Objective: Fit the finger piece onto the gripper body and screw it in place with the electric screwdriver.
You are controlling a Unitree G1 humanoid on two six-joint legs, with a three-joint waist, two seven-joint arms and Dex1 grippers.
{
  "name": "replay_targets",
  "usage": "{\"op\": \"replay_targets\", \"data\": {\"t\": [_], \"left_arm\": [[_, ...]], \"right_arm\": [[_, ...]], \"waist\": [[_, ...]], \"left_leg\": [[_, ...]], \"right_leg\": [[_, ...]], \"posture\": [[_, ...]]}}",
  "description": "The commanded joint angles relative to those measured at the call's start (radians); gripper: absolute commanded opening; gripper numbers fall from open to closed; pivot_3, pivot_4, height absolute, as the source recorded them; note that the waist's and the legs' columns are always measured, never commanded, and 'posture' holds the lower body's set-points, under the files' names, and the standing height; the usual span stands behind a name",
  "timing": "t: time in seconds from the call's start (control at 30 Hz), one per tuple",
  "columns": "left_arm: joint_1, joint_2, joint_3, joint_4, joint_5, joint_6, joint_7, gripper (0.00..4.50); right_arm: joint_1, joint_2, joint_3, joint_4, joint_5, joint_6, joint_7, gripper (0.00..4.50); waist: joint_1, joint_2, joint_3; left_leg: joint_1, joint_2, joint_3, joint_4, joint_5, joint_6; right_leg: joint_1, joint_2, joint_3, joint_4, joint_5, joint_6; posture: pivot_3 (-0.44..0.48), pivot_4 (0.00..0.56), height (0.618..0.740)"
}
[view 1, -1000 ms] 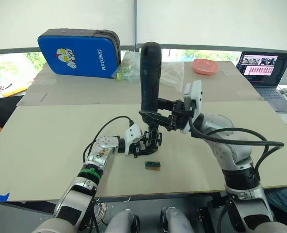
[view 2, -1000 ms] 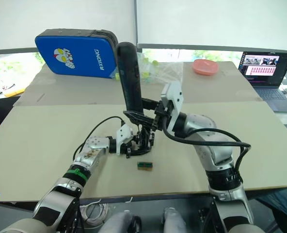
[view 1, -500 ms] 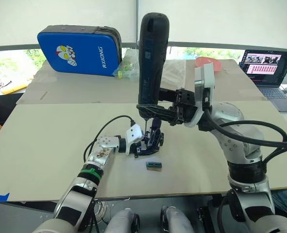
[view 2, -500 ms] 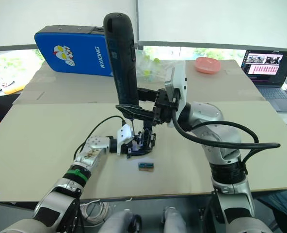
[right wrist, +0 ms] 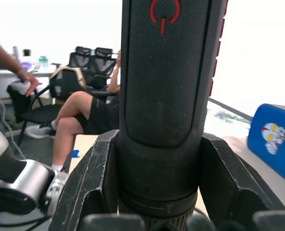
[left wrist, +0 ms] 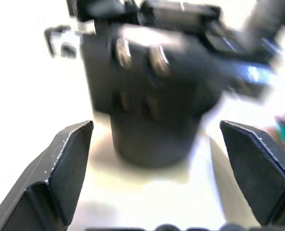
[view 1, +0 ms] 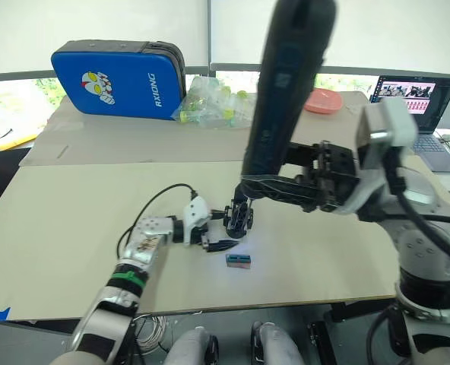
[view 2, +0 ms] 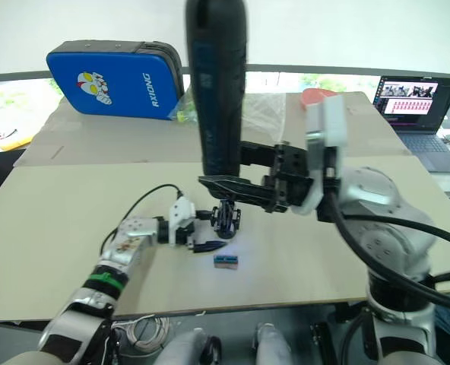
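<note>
The gripper body (view 1: 239,220) is a small black block standing on the table; I cannot tell the finger piece apart from it. My left gripper (view 1: 223,229) lies on the table just left of it, open, and in the left wrist view its fingers (left wrist: 68,161) stand wide apart with the gripper body (left wrist: 152,96) just beyond their tips, untouched. My right gripper (view 1: 277,189) is shut on the electric screwdriver (view 1: 287,84), a thick black cylinder held upright, high above the gripper body. Its power symbol (right wrist: 161,12) faces the right wrist camera.
A small green-and-brown block (view 1: 239,260) lies in front of the gripper body. At the back are a blue case (view 1: 118,72), a clear bag of small items (view 1: 213,103), a pink bowl (view 1: 324,99) and a laptop (view 1: 415,95). A seated person (right wrist: 92,113) shows beyond the table.
My right gripper has lifted the screwdriver up and off the gripper body. My left gripper has let go of the gripper body and drawn back to the left.
</note>
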Motion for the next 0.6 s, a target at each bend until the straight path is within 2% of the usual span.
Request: {"op": "replay_targets", "data": {"t": [0.03, 0.17, 0.33, 0.47, 0.6], "left_arm": [[0.043, 0.098, 0.084, -0.013, -0.07, 0.051, -0.059, 4.45], [0.071, 0.195, 0.166, 0.012, -0.143, 0.029, -0.155, 4.45], [0.119, 0.292, 0.188, 0.049, -0.155, -0.109, -0.318, 4.45], [0.15, 0.293, 0.164, -0.036, -0.173, -0.103, -0.375, 4.45], [0.202, 0.265, 0.096, -0.206, -0.191, -0.031, -0.391, 4.45]], "right_arm": [[0.085, -0.071, -0.175, -0.073, 0.085, 0.012, -0.083, 1.88], [0.371, -0.136, -0.345, -0.108, -0.042, -0.077, -0.005, 1.88], [0.668, -0.08, -0.504, -0.134, -0.117, -0.172, 0.03, 1.88], [0.741, -0.04, -0.48, -0.162, -0.156, -0.236, 0.026, 1.88], [0.698, -0.039, -0.355, -0.215, -0.183, -0.27, 0.015, 1.88]], "waist": [[0.003, 0.0, 0.0], [0.014, 0.0, 0.001], [0.034, 0.002, 0.001], [0.035, 0.002, 0.002], [0.033, 0.002, 0.003]], "left_leg": [[0.0, 0.0, 0.0, -0.001, 0.0, -0.001], [0.0, 0.001, 0.0, -0.005, 0.001, -0.002], [-0.001, -0.001, 0.001, -0.005, 0.003, -0.006], [0.0, -0.002, 0.001, -0.005, 0.002, -0.005], [0.001, -0.002, 0.001, -0.005, 0.0, -0.002]], "right_leg": [[0.0, 0.0, 0.0, -0.001, 0.0, 0.0], [0.0, 0.0, -0.002, -0.005, 0.0, -0.001], [0.001, 0.0, -0.002, -0.008, -0.001, 0.001], [0.003, -0.001, -0.001, -0.009, -0.002, 0.002], [0.003, -0.001, 0.0, -0.009, -0.004, 0.006]], "posture": [[0.0, 0.15, 0.74], [0.0, 0.15, 0.74], [0.0, 0.15, 0.74], [0.0, 0.15, 0.74], [0.0, 0.15, 0.74]]}}
